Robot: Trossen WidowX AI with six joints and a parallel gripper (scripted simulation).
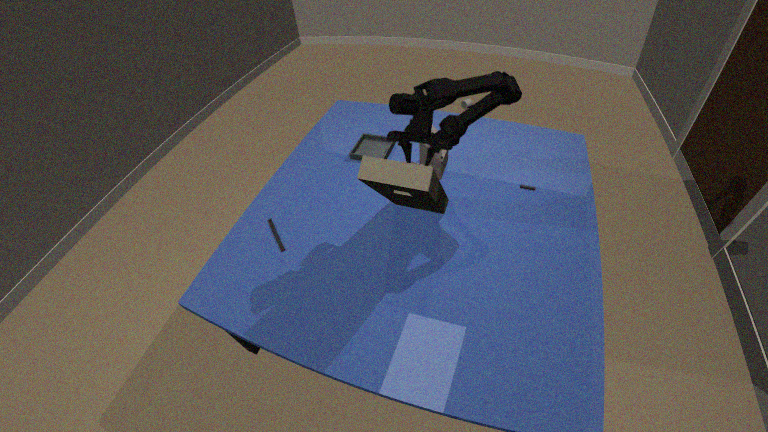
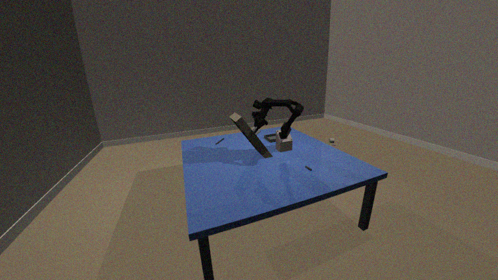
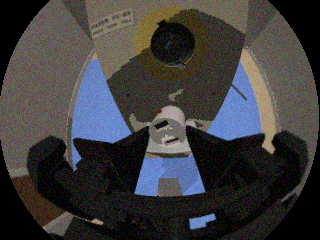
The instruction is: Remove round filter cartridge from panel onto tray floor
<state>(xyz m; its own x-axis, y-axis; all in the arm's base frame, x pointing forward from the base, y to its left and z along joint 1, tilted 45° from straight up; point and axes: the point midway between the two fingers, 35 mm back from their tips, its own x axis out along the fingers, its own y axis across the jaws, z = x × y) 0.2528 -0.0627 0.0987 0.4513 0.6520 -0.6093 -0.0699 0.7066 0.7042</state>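
Note:
The service panel [image 1: 396, 173] [image 2: 249, 138] [image 3: 118, 57] leans back on the blue table. In the wrist view its yellow ring surrounds a dark round opening [image 3: 172, 44], which looks empty, though shadow hides its depth. Lower down, a short white cylinder with two dark slots and a red dot, which looks like the filter cartridge [image 3: 168, 131], stands out in front of a pale block [image 3: 167, 148]. My gripper [image 1: 419, 160] [image 2: 255, 131] [image 3: 167, 128] is open, with the cartridge ahead between its fingers. Whether it touches the block is unclear. The tray [image 1: 357, 146] [image 2: 270, 140] holds nothing visible.
The pale robot base [image 2: 284, 144] stands behind the panel's foot. Dark rods [image 1: 276, 235] [image 2: 308, 168] lie on the blue table [image 1: 526, 291] [image 2: 227, 196], well away from the arm. A pale rectangle [image 1: 424, 359] shows near its front edge. A small white object [image 1: 466, 103] [image 2: 332, 140] is beyond the table.

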